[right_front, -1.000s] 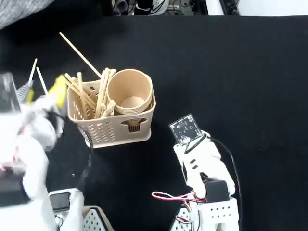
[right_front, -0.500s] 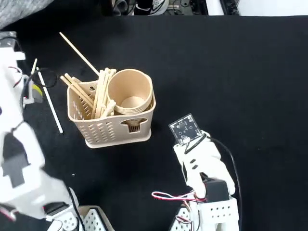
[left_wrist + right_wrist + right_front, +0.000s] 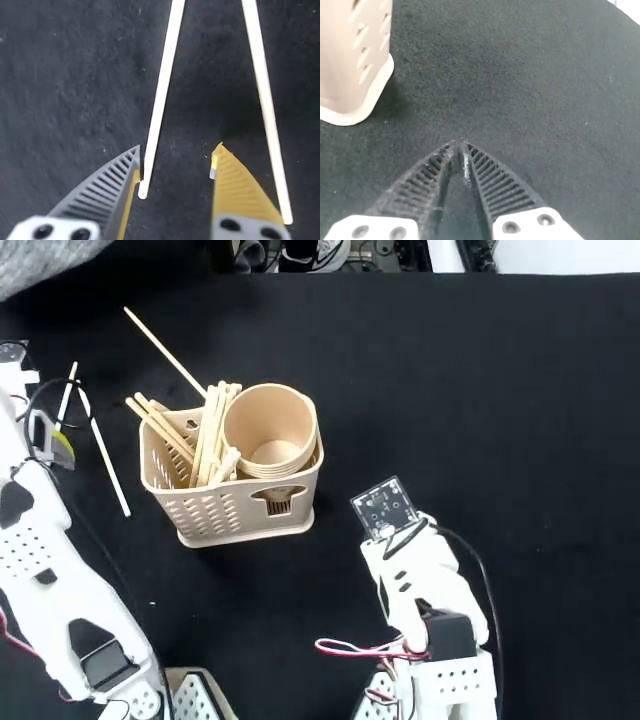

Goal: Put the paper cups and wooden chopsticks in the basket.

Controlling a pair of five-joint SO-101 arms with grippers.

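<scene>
White arms, black servos, red wires; ribbed jaws grey, yellow.

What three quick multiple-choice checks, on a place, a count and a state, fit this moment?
1. Where is the paper cup? A in the basket; B beside it; C in a gripper.
2. How many chopsticks lie by the left gripper? A one; B two; C four.
3. The right gripper is: A open; B shut, empty; C shut on a chopstick.
Answers: 1 A, the basket's wall surrounds it; 2 B, two pale sticks lie beneath it; 3 B, its tips meet on nothing.
</scene>
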